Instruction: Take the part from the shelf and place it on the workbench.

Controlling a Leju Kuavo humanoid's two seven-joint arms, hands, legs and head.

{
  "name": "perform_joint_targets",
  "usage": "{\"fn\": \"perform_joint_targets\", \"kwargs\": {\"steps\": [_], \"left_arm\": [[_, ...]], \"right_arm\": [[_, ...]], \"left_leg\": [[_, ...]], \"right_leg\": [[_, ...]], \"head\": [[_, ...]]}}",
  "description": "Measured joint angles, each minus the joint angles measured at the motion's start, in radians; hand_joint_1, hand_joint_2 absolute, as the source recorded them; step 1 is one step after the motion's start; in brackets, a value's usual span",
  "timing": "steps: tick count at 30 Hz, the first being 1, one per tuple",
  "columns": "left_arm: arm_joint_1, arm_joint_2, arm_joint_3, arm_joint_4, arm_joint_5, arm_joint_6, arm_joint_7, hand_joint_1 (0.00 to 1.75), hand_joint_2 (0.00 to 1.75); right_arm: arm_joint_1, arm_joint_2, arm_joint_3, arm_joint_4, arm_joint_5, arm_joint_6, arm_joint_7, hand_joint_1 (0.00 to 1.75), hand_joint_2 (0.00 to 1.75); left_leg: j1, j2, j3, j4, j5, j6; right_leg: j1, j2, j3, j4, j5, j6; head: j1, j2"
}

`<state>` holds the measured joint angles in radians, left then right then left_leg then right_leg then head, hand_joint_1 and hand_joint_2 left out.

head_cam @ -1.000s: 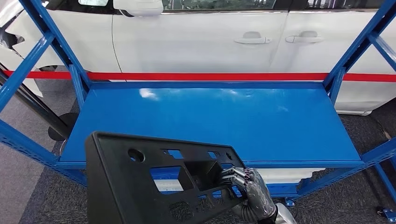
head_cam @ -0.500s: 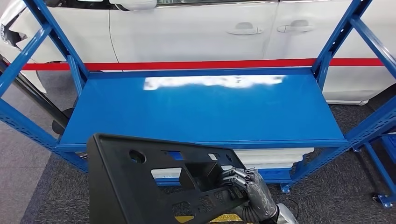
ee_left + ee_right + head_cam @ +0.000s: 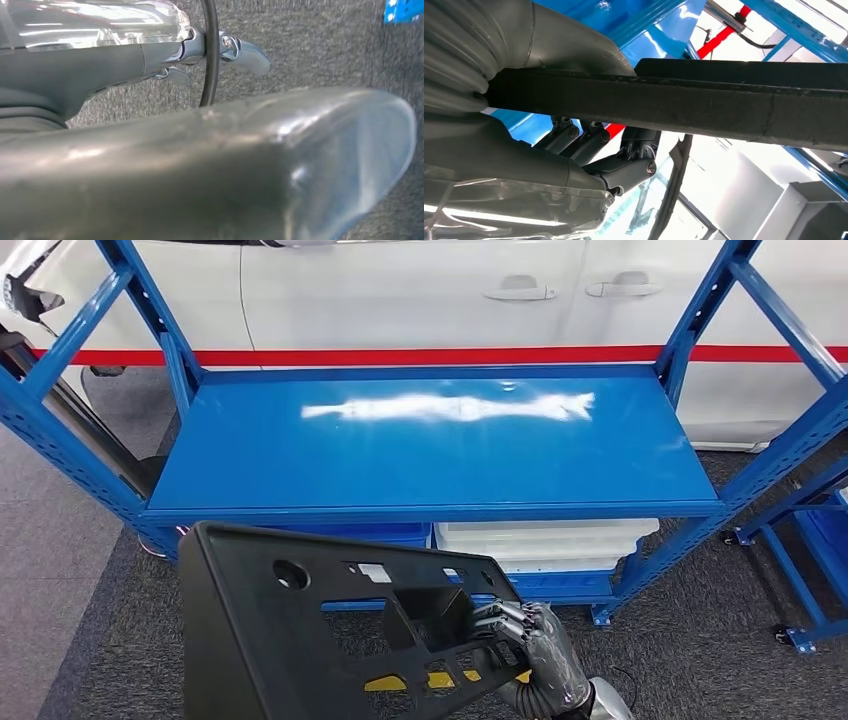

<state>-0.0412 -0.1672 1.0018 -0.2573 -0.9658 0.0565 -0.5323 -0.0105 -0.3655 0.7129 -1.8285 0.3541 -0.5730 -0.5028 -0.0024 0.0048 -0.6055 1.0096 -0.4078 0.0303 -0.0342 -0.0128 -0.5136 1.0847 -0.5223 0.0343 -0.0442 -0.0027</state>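
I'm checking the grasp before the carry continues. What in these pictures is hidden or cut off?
- Head view: the flat black plastic part with cut-outs runs off the bottom edge, so its lower end is unseen.
- Head view: the right hand has its fingertips tucked into the part's recess.
- Left wrist view: the left hand is partly blocked by a blurred grey cover up close; its fingers are stretched open.

Viewpoint shifted back from blue shelf [image 3: 430, 455]: frame now seen further off, lower tier with white bins [image 3: 545, 540] newly exposed, more grey carpet [image 3: 700, 640] visible. Yellow floor marking [image 3: 440, 680] now showing through cut-outs of black part [image 3: 300, 630]. White car [image 3: 420, 290] cropped higher. Glare patch on shelf surface broadened, moved centre.
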Motion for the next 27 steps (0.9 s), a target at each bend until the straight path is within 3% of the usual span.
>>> {"fn": "perform_joint_targets", "kwargs": {"steps": [2, 4, 5, 7, 9, 10, 11, 12, 14, 16, 17, 20, 21, 22, 24, 25, 26, 27], "left_arm": [[0.0, 0.0, 0.0, 0.0, 0.0, 0.0, 0.0, 0.0, 0.0], [0.002, 0.0, 0.001, 0.0, 0.0, 0.0, 0.001, 0.0, 0.0], [0.003, 0.0, 0.001, 0.0, 0.0, 0.0, 0.001, 0.0, 0.0], [0.005, 0.0, 0.003, 0.0, -0.004, 0.0, 0.005, 0.0, 0.0], [0.005, 0.0, 0.003, 0.0, -0.012, 0.0, 0.008, 0.0, 0.0], [0.005, 0.001, 0.005, 0.0, -0.018, -0.001, 0.01, 0.0, 0.0], [0.005, 0.002, 0.006, 0.0, -0.023, -0.001, 0.011, 0.0, 0.0], [0.005, 0.003, 0.008, 0.0, -0.03, -0.001, 0.014, 0.0, 0.0], [0.003, 0.006, 0.012, 0.0, -0.044, -0.002, 0.018, 0.0, 0.0], [0.001, 0.009, 0.013, 0.0, -0.064, -0.004, 0.022, 0.0, 0.0], [-0.001, 0.012, 0.013, 0.0, -0.075, -0.005, 0.024, 0.0, 0.0], [-0.003, 0.02, 0.013, 0.0, -0.107, -0.016, 0.027, 0.0, 0.0], [-0.003, 0.021, 0.013, 0.0, -0.115, -0.019, 0.024, 0.0, 0.0], [-0.003, 0.022, 0.013, 0.0, -0.121, -0.021, 0.019, 0.0, 0.0], [-0.002, 0.023, 0.013, 0.0, -0.131, -0.02, 0.008, 0.0, 0.0], [-0.002, 0.023, 0.013, 0.0, -0.135, -0.02, 0.004, 0.0, 0.0], [-0.001, 0.023, 0.013, 0.0, -0.139, -0.019, 0.0, 0.0, 0.0], [-0.001, 0.023, 0.013, 0.0, -0.143, -0.02, -0.003, 0.0, 0.0]], "right_arm": [[-0.001, 0.0, -0.001, 0.0, 0.0, 0.0, 0.0, 1.75, 1.75], [0.0, 0.0, -0.001, 0.0, 0.0, 0.002, 0.0, 1.75, 1.75], [0.0, 0.0, -0.001, 0.0, 0.0, 0.005, 0.0, 1.75, 1.75], [0.002, -0.001, -0.002, 0.0, -0.001, 0.01, -0.001, 1.75, 1.75], [0.008, -0.002, -0.004, 0.0, -0.003, 0.011, -0.004, 1.75, 1.75], [0.012, -0.002, -0.005, 0.0, -0.004, 0.011, -0.007, 1.75, 1.75], [0.017, -0.002, -0.007, 0.0, -0.005, 0.013, -0.01, 1.75, 1.75], [0.021, -0.002, -0.009, 0.0, -0.003, 0.015, -0.013, 1.75, 1.75], [0.029, -0.002, -0.014, -0.002, 0.003, 0.019, -0.015, 1.75, 1.75], [0.038, -0.002, -0.02, -0.006, 0.011, 0.023, -0.005, 1.75, 1.75], [0.046, -0.002, -0.024, -0.008, 0.014, 0.027, 0.001, 1.75, 1.75], [0.108, -0.002, -0.042, -0.007, -0.002, 0.016, -0.032, 1.75, 1.75], [0.138, -0.001, -0.047, -0.005, -0.02, 0.001, -0.062, 1.75, 1.75], [0.166, -0.001, -0.05, -0.002, -0.039, -0.015, -0.091, 1.75, 1.75], [0.211, 0.0, -0.054, 0.003, -0.073, -0.038, -0.124, 1.75, 1.75], [0.226, 0.0, -0.054, 0.004, -0.088, -0.042, -0.128, 1.75, 1.75], [0.239, 0.0, -0.054, 0.005, -0.101, -0.042, -0.127, 1.75, 1.75], [0.25, 0.0, -0.054, 0.005, -0.113, -0.041, -0.126, 1.75, 1.75]], "left_leg": [[-0.003, 0.0, -0.013, 0.013, 0.009, -0.013], [-0.001, 0.0, -0.019, 0.015, 0.019, -0.028], [0.001, -0.001, -0.026, 0.023, 0.008, -0.035], [0.006, -0.004, -0.053, 0.088, -0.068, -0.048], [0.007, -0.005, -0.082, 0.204, -0.163, -0.058], [0.007, -0.005, -0.086, 0.253, -0.183, -0.06], [0.007, -0.005, -0.077, 0.276, -0.179, -0.06], [0.007, -0.005, -0.053, 0.267, -0.157, -0.058], [0.005, -0.008, 0.041, 0.157, -0.112, -0.048], [0.0, -0.013, 0.13, 0.024, -0.111, -0.035], [-0.004, -0.015, 0.15, -0.011, -0.119, -0.029], [-0.004, -0.013, 0.142, -0.032, -0.099, -0.008], [-0.002, -0.012, 0.134, -0.037, -0.086, 0.002], [0.0, -0.01, 0.124, -0.042, -0.073, 0.009], [-0.001, -0.003, 0.099, -0.042, -0.056, 0.017], [-0.003, 0.002, 0.086, -0.041, -0.049, 0.017], [-0.003, 0.01, 0.073, -0.039, -0.042, 0.017], [-0.004, 0.02, 0.061, -0.036, -0.034, 0.015]], "right_leg": [[0.006, 0.0, 0.04, -0.071, -0.021, -0.009], [0.008, -0.001, 0.029, -0.075, -0.012, -0.027], [0.008, -0.002, 0.02, -0.076, -0.002, -0.037], [0.006, -0.006, -0.004, -0.078, 0.021, -0.053], [0.009, -0.006, -0.031, -0.077, 0.042, -0.06], [0.011, -0.006, -0.045, -0.076, 0.052, -0.06], [0.013, -0.006, -0.059, -0.075, 0.062, -0.06], [0.014, -0.006, -0.073, -0.072, 0.071, -0.059], [0.015, -0.005, -0.097, -0.066, 0.088, -0.054], [0.016, -0.004, -0.109, -0.062, 0.102, -0.046], [0.015, -0.005, -0.11, -0.063, 0.11, -0.039], [0.013, -0.003, -0.113, -0.067, 0.12, -0.02], [0.012, -0.001, -0.12, -0.053, 0.096, -0.015], [0.012, 0.002, -0.132, -0.02, 0.055, -0.012], [0.01, 0.006, -0.164, 0.094, -0.044, -0.007], [0.009, 0.006, -0.176, 0.154, -0.067, -0.004], [0.008, 0.006, -0.179, 0.195, -0.064, -0.001], [0.007, 0.005, -0.169, 0.208, -0.039, 0.002]], "head": [[0.0, 0.0], [0.0, 0.0], [0.0, 0.0], [0.0, 0.0], [0.0, 0.0], [0.0, 0.0], [0.0, 0.0], [0.0, 0.0], [0.0, 0.0], [0.0, 0.0], [0.0, 0.0], [0.0, 0.0], [0.0, 0.0], [0.0, 0.0], [0.0, 0.0], [0.0, 0.0], [0.0, 0.0], [0.0, 0.0]]}}
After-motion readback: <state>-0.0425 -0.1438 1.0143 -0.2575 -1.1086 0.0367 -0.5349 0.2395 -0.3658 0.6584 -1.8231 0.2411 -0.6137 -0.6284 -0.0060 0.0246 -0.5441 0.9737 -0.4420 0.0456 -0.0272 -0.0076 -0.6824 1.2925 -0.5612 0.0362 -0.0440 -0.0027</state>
